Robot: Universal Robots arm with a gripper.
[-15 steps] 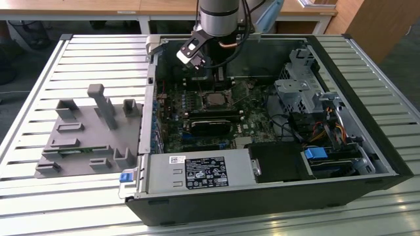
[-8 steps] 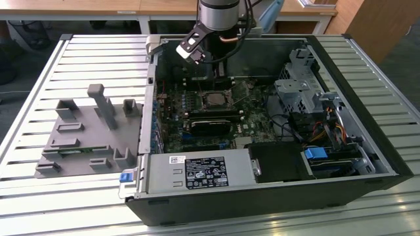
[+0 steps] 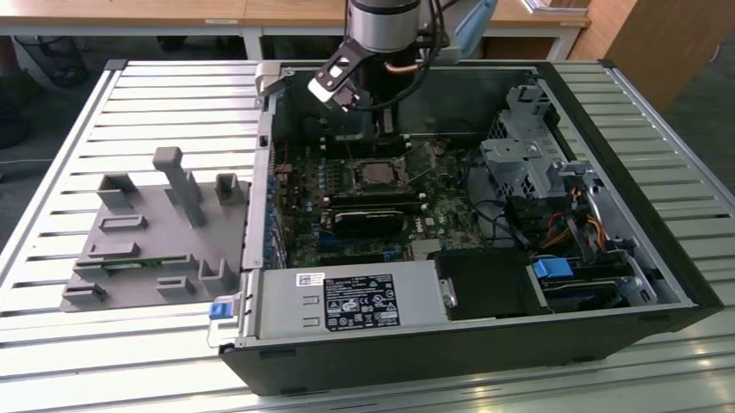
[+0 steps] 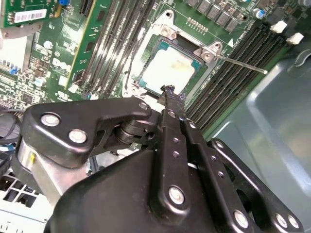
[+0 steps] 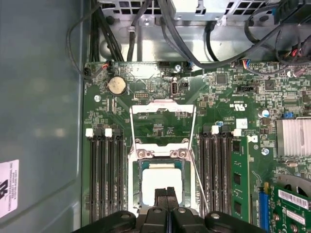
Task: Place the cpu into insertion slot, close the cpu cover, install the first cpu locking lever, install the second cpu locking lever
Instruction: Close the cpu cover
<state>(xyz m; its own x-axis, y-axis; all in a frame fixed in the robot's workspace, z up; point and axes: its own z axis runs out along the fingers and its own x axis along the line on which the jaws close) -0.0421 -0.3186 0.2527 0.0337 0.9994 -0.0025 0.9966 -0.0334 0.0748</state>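
Two banks of long black memory slots (image 5: pixel 104 179) hem the insertion slot (image 5: pixel 185 184) on either side in the first wrist view. A green memory module (image 5: pixel 236 179) stands in the bank farther from the grey case wall (image 5: pixel 39 121). That wall runs close along the other bank, so sideways room is tight there. Past the socket's hinge end the board lies lower and more open, as far as the coin cell (image 5: pixel 116 86) and the black cables (image 5: pixel 170 14) at the case edge. In the exterior view the arm (image 3: pixel 385 26) drops through the open side of the computer case (image 3: pixel 460 361). The case lies on a slatted metal counter (image 3: pixel 172 95) beside a grey moulded fixture (image 3: pixel 150 241).

The cpu (image 5: pixel 158 182) sits flat inside the insertion slot, pale face up (it shows as a light square in both wrist views). The cpu cover (image 5: pixel 163 109) is flipped back and lies open beyond the socket, with green board showing through its cut-out. One thin locking lever (image 4: pixel 240 63) juts free across the memory slots.

The end effector (image 5: pixel 166 192) has its fingers pressed together with nothing between them. Its tip is poised over the cpu; whether it touches the chip I cannot tell.
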